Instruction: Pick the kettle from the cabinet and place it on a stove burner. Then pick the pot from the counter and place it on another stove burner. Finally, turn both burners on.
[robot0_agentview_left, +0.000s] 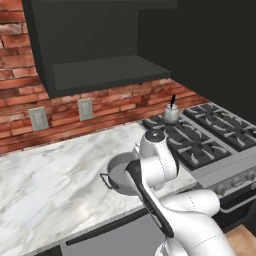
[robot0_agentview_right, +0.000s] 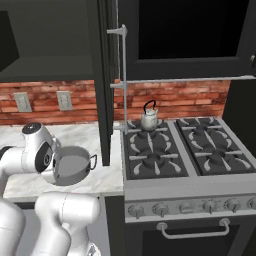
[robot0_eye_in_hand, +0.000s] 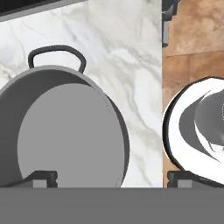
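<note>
One pot (robot0_eye_in_hand: 65, 135) sits on the counter (robot0_eye_in_hand: 127, 48), one kettle (robot0_agentview_right: 149, 120) on a burner; gripper (robot0_eye_in_hand: 111, 178) spread open above the pot.

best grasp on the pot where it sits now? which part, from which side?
Judging by shape, grip the pot by its rim wall from straight above, one finger inside and one outside. It sits upright on the counter, open and lidless, wide and shallow, so spanning it looks impractical. The loop handle is small; the thin rim suits the gripper better.
</note>
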